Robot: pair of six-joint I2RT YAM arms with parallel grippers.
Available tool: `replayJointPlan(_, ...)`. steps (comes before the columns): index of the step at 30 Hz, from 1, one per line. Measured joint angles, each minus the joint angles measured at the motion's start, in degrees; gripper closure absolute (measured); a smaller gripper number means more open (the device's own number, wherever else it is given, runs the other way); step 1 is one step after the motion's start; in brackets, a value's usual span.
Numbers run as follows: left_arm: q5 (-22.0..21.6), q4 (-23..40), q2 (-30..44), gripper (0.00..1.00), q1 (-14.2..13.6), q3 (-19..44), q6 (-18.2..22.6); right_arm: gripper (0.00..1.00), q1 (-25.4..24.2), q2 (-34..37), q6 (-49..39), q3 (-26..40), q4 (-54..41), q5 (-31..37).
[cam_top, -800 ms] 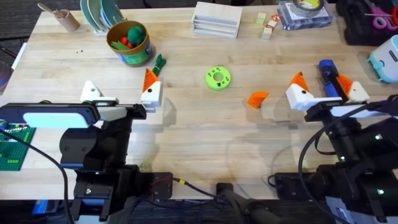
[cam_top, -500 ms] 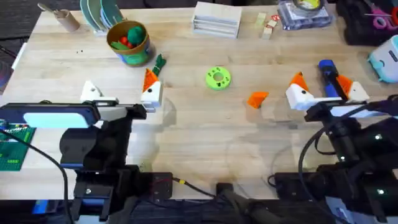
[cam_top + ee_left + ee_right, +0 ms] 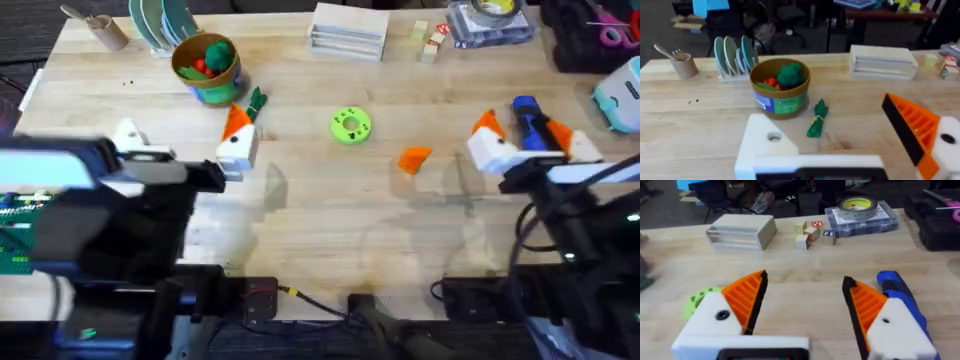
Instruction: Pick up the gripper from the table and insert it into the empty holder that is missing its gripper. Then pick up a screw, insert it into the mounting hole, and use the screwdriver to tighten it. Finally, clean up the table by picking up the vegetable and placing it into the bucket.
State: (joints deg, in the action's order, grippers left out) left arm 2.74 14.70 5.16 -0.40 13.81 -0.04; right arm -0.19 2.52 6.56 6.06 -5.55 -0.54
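Tip (image 3: 414, 159) loose on table mid-right, near disc (image 3: 351, 125) | holder (image 3: 765, 145) bare, hole (image 3: 773, 136) empty | left gripper (image 3: 180, 150) open, holding nothing | right gripper (image 3: 535, 145) open beside screwdriver (image 3: 528, 120) | vegetable (image 3: 256, 100) outside bucket (image 3: 205, 65) | all steps pending

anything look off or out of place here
Yes. The left claw has an orange pad on one finger only; its other white finger is bare, with an open hole. The missing orange tip lies loose on the table, right of the lime-green disc.
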Motion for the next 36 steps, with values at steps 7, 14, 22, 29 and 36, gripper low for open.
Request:
replayJointPlan(7,0.0,16.0,20.0,0.010,0.0,18.9,0.0,0.049,0.0,11.9,1.6,16.5,-7.5,-0.1)
replayJointPlan(14,0.9,21.9,40.0,0.008,0.0,34.4,0.0,0.049,0.0,26.7,2.1,32.4,-14.9,-2.4)
replayJointPlan(22,4.4,20.2,60.9,0.008,0.0,36.7,-0.5,0.049,0.0,32.8,3.2,35.0,-14.6,-7.6)
replayJointPlan(29,5.2,18.2,72.7,0.009,0.0,36.7,-1.1,0.049,0.0,32.8,3.6,35.0,-14.6,-7.9)
replayJointPlan(36,6.2,15.4,79.0,0.312,0.0,36.7,-1.8,0.049,0.0,32.8,3.6,35.0,-14.6,-7.9)
